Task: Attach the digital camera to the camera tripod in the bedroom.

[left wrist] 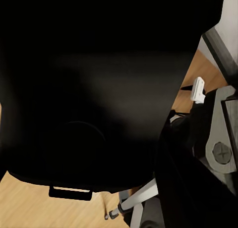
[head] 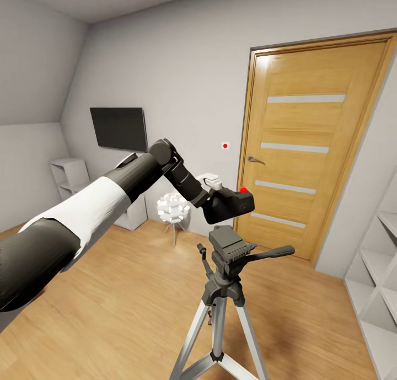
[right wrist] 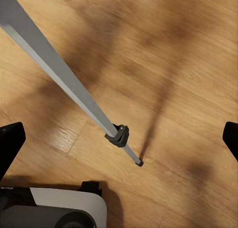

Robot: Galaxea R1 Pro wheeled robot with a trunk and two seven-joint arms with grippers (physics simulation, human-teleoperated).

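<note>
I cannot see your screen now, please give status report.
Left gripper shut on camera, held just above tripod head, not seated. Right gripper open, low over floor beside a tripod leg. Nothing between camera and head.

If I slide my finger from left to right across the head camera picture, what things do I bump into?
White shelf → black TV → white ball lamp → camera held above the tripod → wooden door → white cube shelves.

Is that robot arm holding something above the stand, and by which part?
Yes: the left gripper holds the small black digital camera by its rear end, above the grey tripod.
</note>
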